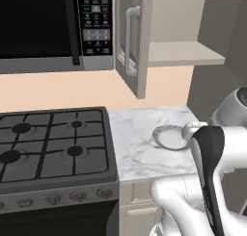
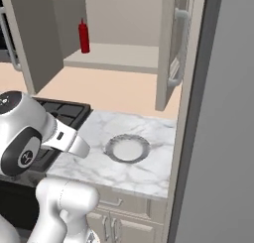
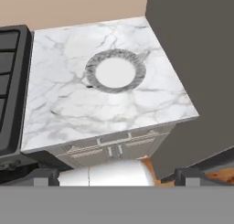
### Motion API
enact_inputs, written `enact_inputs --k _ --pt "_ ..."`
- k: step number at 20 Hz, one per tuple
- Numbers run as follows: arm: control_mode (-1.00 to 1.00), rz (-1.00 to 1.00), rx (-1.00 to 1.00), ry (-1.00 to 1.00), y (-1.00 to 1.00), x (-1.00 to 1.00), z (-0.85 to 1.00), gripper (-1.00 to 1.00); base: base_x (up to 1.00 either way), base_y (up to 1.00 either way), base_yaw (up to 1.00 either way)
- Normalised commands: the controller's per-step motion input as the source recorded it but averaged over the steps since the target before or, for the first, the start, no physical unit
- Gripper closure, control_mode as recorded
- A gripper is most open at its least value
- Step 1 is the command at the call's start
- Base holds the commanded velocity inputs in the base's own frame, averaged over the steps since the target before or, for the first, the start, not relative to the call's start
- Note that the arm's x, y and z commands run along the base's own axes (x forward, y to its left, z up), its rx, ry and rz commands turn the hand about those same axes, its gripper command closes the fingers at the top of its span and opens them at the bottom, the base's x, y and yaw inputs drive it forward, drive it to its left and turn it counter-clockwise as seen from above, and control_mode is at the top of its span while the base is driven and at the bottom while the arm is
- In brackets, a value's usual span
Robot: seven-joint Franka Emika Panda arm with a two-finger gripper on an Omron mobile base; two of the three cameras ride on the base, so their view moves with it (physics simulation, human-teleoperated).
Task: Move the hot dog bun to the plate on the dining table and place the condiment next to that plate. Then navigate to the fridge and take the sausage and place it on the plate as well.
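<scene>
- Standing upright at the left end of the open cabinet shelf (image 2: 124, 56), the condiment (image 2: 84, 36) waits above the bench, well apart from the arm.
- Below it, a small silvery-grey dish (image 3: 115, 72) sits empty on the marble bench (image 3: 59, 104), beside the gas stove (image 1: 53, 143).
- Jaws fully spread, holding nothing.
- Judged step: fetching the condiment; next calls for raising the hand to shelf height and closing on the bottle body.

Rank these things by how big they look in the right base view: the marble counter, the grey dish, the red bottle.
1. Counter, clearly the largest.
2. Dish.
3. Bottle, the smallest as seen; it stands farther back on the cabinet shelf, so part of that difference may be distance.
</scene>
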Motion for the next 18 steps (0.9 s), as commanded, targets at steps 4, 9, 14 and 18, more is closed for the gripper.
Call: enact_inputs --k 4,9,14,18 --pt "1.00 0.00 0.00 0.00 0.00 0.00 0.00 -1.00 0.63 -0.28 0.05" --pt "1.00 0.00 0.00 0.00 0.00 0.00 0.00 -1.00 0.67 -0.25 0.01" --pt "-1.00 0.02 0.03 0.00 -0.05 0.20 0.03 -1.00 0.72 -0.21 0.02" --pt "-1.00 0.15 0.16 -0.12 -0.20 0.92 0.34 -1.00 0.00 0.00 0.00"
